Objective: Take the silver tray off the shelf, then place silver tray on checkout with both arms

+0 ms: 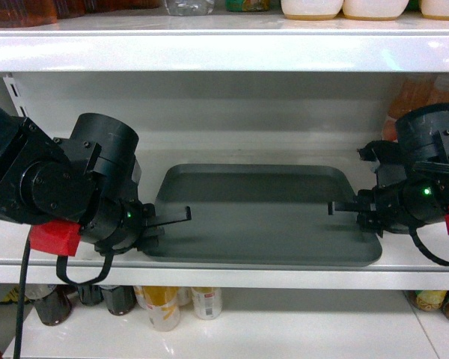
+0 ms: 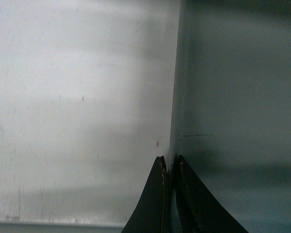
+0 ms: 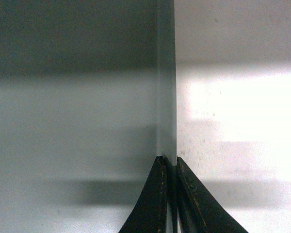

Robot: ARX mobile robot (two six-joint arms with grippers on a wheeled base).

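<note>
Grey-green silver tray (image 1: 262, 213) (matte), glossy white shelf (image 1: 209, 277)

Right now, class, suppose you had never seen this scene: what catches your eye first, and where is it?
A big grey tray lies flat on the white shelf, mid-picture. Two black grippers pinch its short ends, the left gripper and the right gripper, each shut on the rim. Bottles stand on the shelf below.

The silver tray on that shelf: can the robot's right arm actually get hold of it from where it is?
Probably yes. The right gripper already sits at the silver tray's right rim, and its wrist view shows the fingers closed on that edge.
</note>
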